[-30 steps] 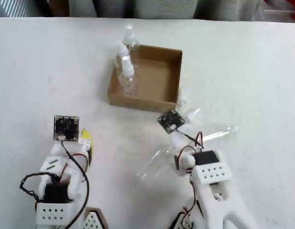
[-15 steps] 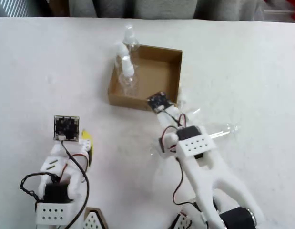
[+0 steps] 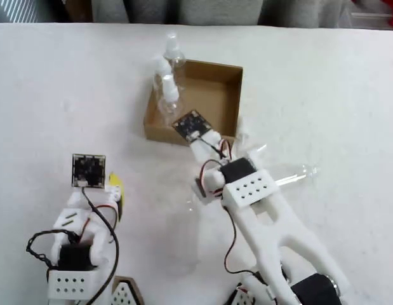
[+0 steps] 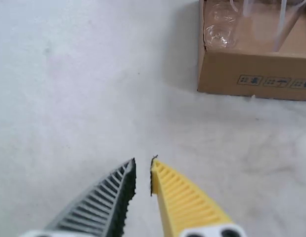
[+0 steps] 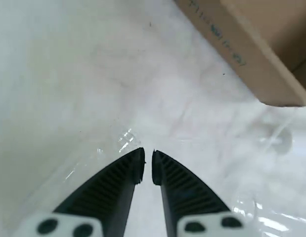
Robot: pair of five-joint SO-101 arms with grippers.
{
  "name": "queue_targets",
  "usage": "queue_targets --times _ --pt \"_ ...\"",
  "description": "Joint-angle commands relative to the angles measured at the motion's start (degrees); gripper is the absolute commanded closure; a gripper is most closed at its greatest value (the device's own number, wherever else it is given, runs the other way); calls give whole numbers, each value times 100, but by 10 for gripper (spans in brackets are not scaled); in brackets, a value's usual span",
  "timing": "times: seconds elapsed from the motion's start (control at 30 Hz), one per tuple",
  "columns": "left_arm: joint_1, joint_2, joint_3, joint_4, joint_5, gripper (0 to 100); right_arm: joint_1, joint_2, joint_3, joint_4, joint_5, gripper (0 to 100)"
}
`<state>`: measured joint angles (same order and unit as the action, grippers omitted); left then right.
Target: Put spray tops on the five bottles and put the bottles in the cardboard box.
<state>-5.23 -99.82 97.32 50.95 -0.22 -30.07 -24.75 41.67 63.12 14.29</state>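
While the right gripper (image 5: 148, 165) hangs pressed together, empty, above a clear bottle (image 5: 88, 163) lying near the cardboard box (image 5: 251, 54), we judge it must spread wide before straddling the bottle's body.

Light: bright, diffuse, even across views. Table (image 3: 336, 89): white, near washed out in high view. Shadows: soft, faint; grey patch on table against cardboard box (image 4: 251, 74) wall in left wrist view. Glare: thin glints on clear bottle (image 3: 291, 176), 4 o'clock of box.
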Motion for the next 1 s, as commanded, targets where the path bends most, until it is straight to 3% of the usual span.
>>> queue_targets --times 0.0,0.27,0.5,0.67,0.97 --pt "-57 -40 -9 26 -79 920 -312 -356 -695 954 -70 981" --pt "-57 -40 -9 26 -79 920 -1165 -927 -527 1481 -993 963" --pt "-57 -40 -9 26 -79 920 -1516 -936 -114 1464 -1776 782" --pt "-57 -40 -9 26 -79 920 -1648 -919 35 1086 -1881 765" --pt "-57 -40 -9 9 -79 920 -2141 -919 624 31 -3297 765"
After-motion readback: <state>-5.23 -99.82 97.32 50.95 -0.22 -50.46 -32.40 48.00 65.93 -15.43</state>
